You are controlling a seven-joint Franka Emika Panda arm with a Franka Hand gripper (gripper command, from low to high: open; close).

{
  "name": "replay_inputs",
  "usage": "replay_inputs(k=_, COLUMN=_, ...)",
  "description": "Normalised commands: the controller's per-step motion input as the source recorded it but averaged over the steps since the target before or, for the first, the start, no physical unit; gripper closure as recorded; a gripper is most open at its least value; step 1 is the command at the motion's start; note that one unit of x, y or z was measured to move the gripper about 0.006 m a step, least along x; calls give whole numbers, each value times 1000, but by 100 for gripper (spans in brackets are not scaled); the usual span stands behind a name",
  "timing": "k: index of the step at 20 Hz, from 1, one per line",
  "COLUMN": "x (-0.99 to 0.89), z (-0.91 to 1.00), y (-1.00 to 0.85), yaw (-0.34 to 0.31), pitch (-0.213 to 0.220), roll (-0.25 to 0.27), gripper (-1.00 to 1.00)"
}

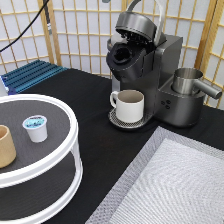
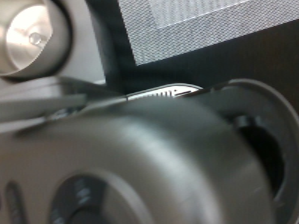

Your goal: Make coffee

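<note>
The coffee pod [image 1: 36, 127], white with a blue foil top, stands upright on the top tier of a round white stand [image 1: 70, 131] at the exterior view's left. The grey coffee machine [image 1: 160, 65] stands at the top middle with its lid [image 1: 134, 24] raised and its dark pod chamber [image 1: 122, 54] open. A white mug [image 1: 129, 105] sits on its drip tray. The exterior view does not show my gripper. The wrist view looks down from close by on the machine's lid [image 2: 131, 160].
A tan wooden cup [image 1: 5, 146] stands on the stand left of the pod. A steel jug [image 1: 187, 80] sits at the machine's right side and shows in the wrist view [image 2: 18, 35]. A grey mat [image 1: 175, 185] covers the bottom right. A blue rack [image 1: 30, 75] lies at the left.
</note>
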Motion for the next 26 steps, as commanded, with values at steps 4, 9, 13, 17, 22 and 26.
replay_inputs(k=4, x=0, z=-189, y=-959, yaw=0, pitch=0, roll=217, gripper=-100)
replay_inputs(k=9, x=-105, z=-386, y=-717, yaw=-43, pitch=-107, roll=202, gripper=-100)
replay_inputs(k=13, x=-331, z=-76, y=-377, yaw=-214, pitch=-51, roll=-22, gripper=-100)
replay_inputs(k=17, x=-279, z=-111, y=-266, yaw=-240, pitch=-21, roll=-105, gripper=-100)
replay_inputs(k=22, x=-200, z=-110, y=-153, yaw=-308, pitch=0, roll=-82, gripper=-100)
replay_inputs(k=26, x=-129, z=-220, y=-119, yaw=-325, pitch=0, roll=-105, gripper=-100)
